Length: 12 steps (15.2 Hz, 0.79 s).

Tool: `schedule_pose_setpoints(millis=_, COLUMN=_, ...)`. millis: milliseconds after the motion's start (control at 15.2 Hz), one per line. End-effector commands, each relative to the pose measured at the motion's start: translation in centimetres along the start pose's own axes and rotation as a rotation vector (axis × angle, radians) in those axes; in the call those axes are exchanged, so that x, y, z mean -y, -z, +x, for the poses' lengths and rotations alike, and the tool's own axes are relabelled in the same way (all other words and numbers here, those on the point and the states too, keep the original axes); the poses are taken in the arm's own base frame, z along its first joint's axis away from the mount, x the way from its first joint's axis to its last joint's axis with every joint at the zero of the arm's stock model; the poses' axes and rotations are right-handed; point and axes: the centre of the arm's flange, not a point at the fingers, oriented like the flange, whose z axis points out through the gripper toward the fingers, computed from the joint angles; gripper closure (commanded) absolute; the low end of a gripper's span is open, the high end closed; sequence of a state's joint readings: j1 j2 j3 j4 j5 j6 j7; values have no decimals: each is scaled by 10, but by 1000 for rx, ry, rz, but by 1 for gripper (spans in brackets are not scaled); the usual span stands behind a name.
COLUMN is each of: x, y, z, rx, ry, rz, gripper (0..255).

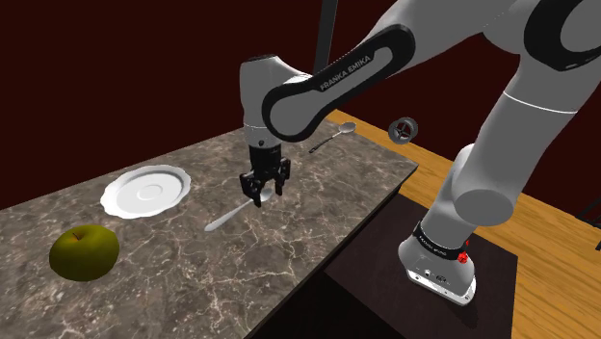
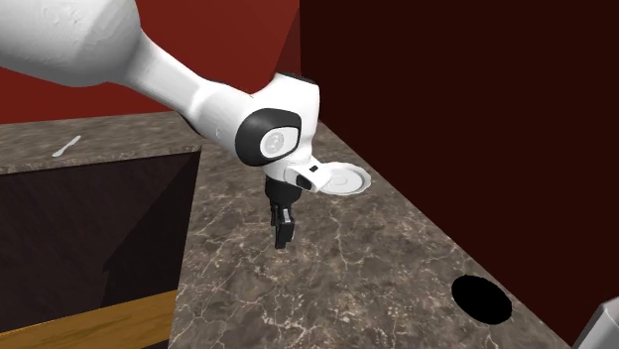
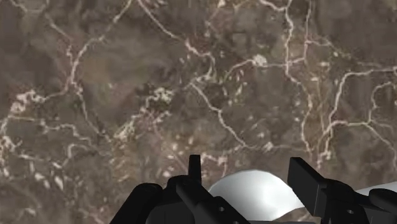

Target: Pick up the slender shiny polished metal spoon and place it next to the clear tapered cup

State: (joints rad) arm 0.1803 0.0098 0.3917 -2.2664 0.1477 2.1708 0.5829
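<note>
fingers [image 3: 306,181] are spread apart, not gripping anything; the pale shiny spoon [image 3: 254,192] lies flat on the marble surface [image 3: 127,76], bowl right between them, handle trailing off to one side; can't tell if they touch it

The white Franka arm [image 1: 501,144] climbs from its base, folds at the elbow and stretches toward the shoulder view's left, wrist [image 1: 262,96] turned straight down. The black gripper [image 1: 262,195] points downward, its two fingers [image 3: 194,175] standing apart.
</note>
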Motion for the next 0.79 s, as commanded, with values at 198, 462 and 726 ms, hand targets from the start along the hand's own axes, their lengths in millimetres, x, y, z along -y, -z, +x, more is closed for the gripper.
schedule_pose_setpoints(millis=198, x=1, y=27, z=-4, rx=0, ry=0, rz=0, gripper=255)
schedule_pose_setpoints(millis=462, x=2, y=48, z=-8, rx=0, ry=0, rz=0, gripper=255)
schedule_pose_setpoints(millis=726, x=2, y=69, z=-11, rx=0, ry=0, rz=0, gripper=255)
